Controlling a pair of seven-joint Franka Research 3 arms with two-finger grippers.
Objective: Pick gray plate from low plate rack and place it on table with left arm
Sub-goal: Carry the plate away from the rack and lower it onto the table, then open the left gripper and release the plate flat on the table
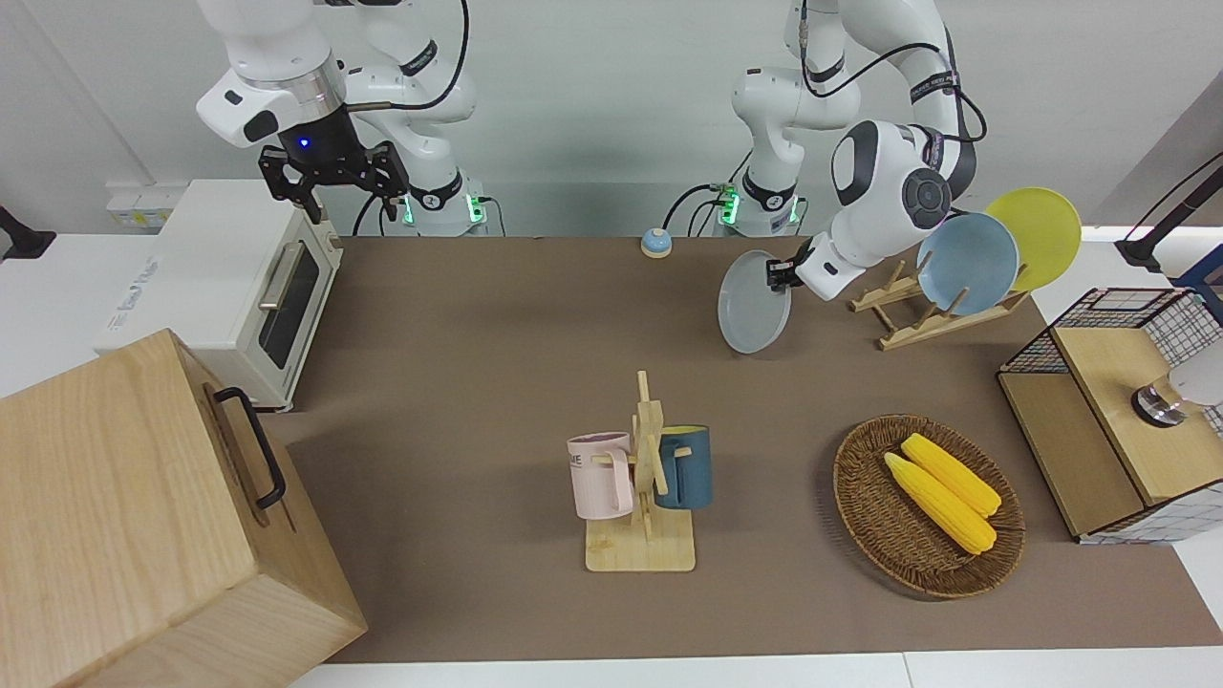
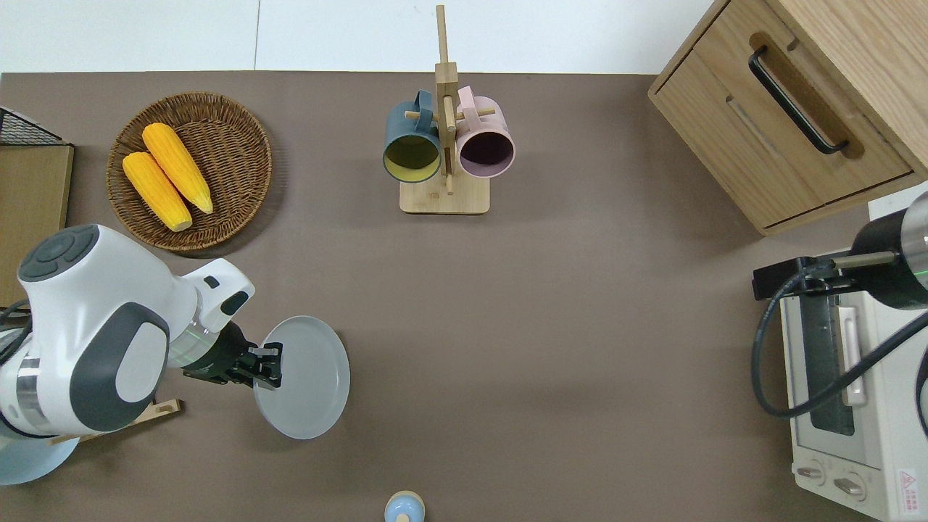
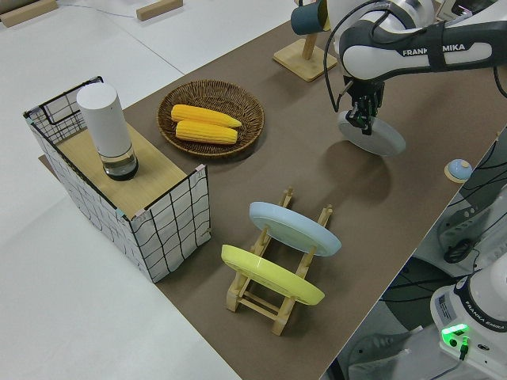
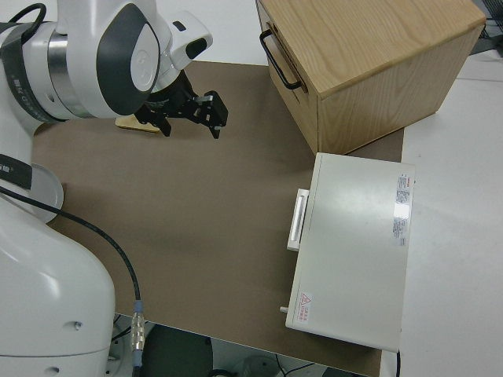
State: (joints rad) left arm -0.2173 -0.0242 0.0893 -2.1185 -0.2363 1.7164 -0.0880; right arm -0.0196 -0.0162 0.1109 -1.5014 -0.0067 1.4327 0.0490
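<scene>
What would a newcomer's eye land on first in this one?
The gray plate, tilted in the air over bare table, pinched at its rim by the left gripper. Next, the blue plate and yellow plate standing in the rack at the left arm's end. The right arm is parked.
</scene>
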